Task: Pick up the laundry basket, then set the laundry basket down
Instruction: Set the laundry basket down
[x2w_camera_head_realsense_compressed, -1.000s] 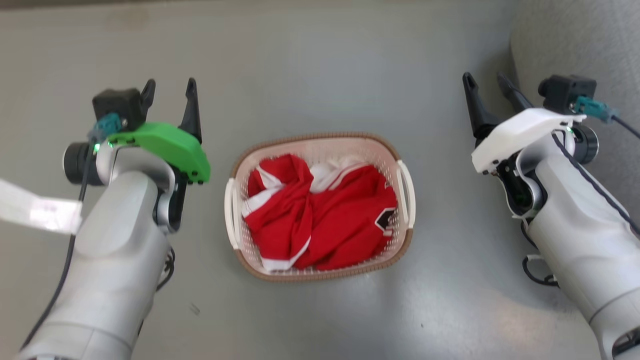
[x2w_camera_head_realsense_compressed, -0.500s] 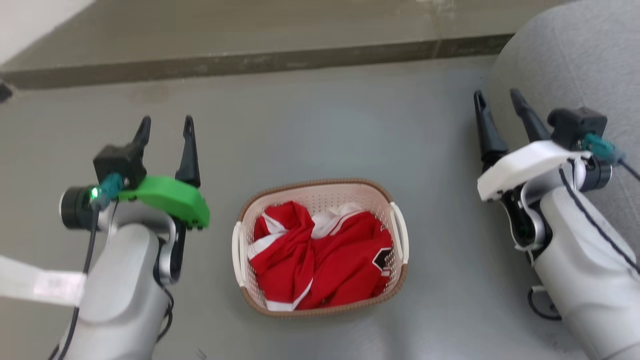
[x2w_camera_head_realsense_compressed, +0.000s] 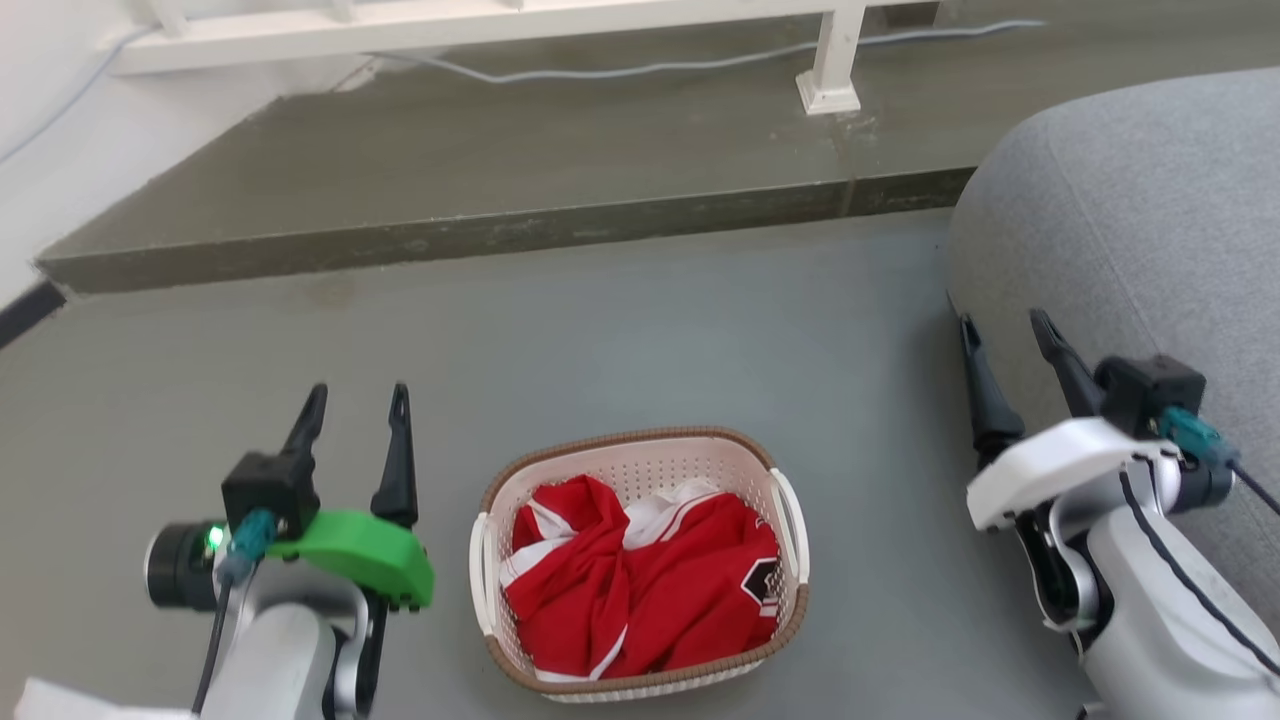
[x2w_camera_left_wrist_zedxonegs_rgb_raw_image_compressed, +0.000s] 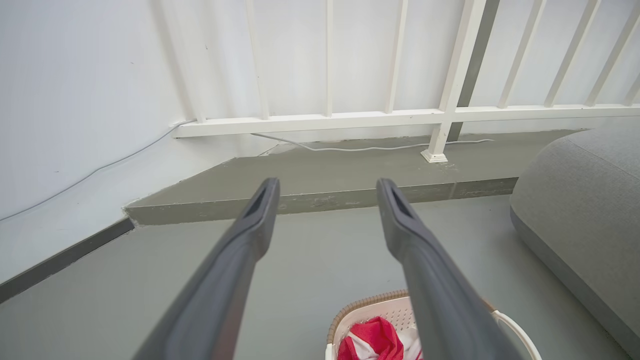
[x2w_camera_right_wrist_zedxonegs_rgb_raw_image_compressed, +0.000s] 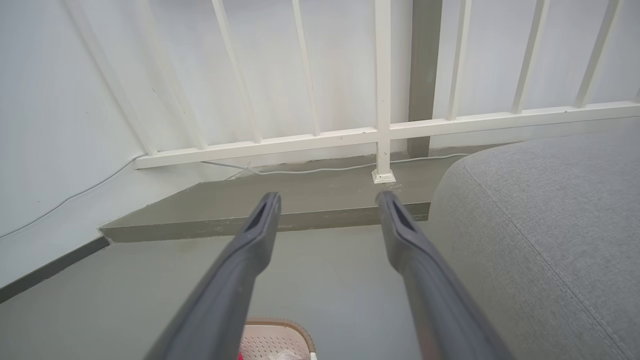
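Laundry basket (x2w_camera_head_realsense_compressed: 640, 462) sits on grey floor (x2w_camera_head_realsense_compressed: 650, 320) between my arms, red-and-white clothes (x2w_camera_head_realsense_compressed: 650, 590) bundled inside. My left gripper (x2w_camera_head_realsense_compressed: 358, 392) hangs just left of it, fingers apart, nothing between them, clear of handle (x2w_camera_head_realsense_compressed: 479, 570). My right gripper (x2w_camera_head_realsense_compressed: 1002, 320) well off to right, close beside grey cushion (x2w_camera_head_realsense_compressed: 1130, 220), fingers apart too. Laundry basket also peeks in at bottom of both wrist views. Raised step (x2w_camera_head_realsense_compressed: 500, 170), white railing (x2w_camera_head_realsense_compressed: 450, 28) behind.

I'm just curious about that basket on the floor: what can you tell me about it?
The basket is a rounded-rectangular tub of cream plastic, its walls full of small holes, with a brown woven-look rim and a white loop handle on each side. It stands upright on the grey floor, holding crumpled red-and-white clothing. Nothing else touches it.
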